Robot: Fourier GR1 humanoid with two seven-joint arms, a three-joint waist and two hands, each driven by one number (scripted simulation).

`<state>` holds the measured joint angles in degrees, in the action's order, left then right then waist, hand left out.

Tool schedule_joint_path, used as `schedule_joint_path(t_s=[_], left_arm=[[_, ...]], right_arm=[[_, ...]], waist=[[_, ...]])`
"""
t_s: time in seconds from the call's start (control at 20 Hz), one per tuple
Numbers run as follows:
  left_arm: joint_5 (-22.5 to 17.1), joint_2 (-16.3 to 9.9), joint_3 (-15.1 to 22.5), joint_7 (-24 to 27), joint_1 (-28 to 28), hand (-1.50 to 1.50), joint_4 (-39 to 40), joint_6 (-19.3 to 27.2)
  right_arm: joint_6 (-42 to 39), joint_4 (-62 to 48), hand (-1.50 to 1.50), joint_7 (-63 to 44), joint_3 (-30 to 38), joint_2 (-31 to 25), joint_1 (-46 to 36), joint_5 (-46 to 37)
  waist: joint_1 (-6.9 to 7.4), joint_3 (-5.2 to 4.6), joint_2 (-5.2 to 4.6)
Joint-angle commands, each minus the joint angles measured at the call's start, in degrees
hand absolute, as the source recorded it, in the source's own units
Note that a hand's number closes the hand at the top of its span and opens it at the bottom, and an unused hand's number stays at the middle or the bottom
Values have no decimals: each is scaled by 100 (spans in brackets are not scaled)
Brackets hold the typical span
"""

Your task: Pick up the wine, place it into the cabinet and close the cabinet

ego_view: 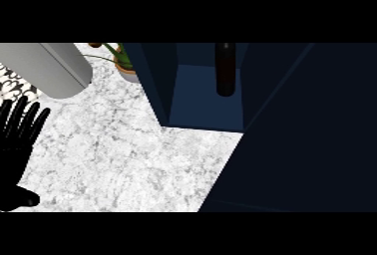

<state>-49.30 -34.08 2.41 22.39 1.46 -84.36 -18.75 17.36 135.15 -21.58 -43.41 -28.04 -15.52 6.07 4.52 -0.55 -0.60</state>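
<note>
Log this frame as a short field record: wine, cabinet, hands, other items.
wine: dark bottle standing upright inside the cabinet
cabinet: dark blue cabinet, interior visible; door open, filling the view's right side
left hand: left hand open, fingers up, resting at the left edge
right hand: not in view
counter: white marbled counter
other: grey cylinder and potted plant at the back

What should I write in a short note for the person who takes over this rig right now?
Left robot hand: open, fingers up, resting at the view's left edge, holding nothing.
Right robot hand: not in view.
Wine: stands upright inside the cabinet.
Door: open, swung out over the counter on the right.
Done: wine is placed in the cabinet.
Left: close the door.
</note>
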Motion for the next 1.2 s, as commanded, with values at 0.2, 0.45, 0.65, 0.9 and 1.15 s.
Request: schedule_joint_path(t_s=[0.2,0.45,0.65,0.9,1.15], left_arm=[[-59,-103,-264,26,-72,-150,424,-221],[-99,-143,-461,67,149,-150,604,-566],[82,-100,-679,278,281,-150,862,-865],[263,81,-661,232,142,-150,958,-786],[186,134,-833,-2,14,-150,868,-667]], right_arm=[[500,-2029,150,-1360,148,2509,-2650,40],[675,-3581,150,-1133,761,2778,-3934,621],[480,-4117,150,-725,1068,2794,-3938,918],[482,-4963,150,-125,1314,2802,-4053,1473],[-255,-5754,150,94,2139,2789,-4106,1529]], waist=[[-146,13,38],[-240,42,37],[-349,50,49],[-358,50,45],[-395,52,45]])
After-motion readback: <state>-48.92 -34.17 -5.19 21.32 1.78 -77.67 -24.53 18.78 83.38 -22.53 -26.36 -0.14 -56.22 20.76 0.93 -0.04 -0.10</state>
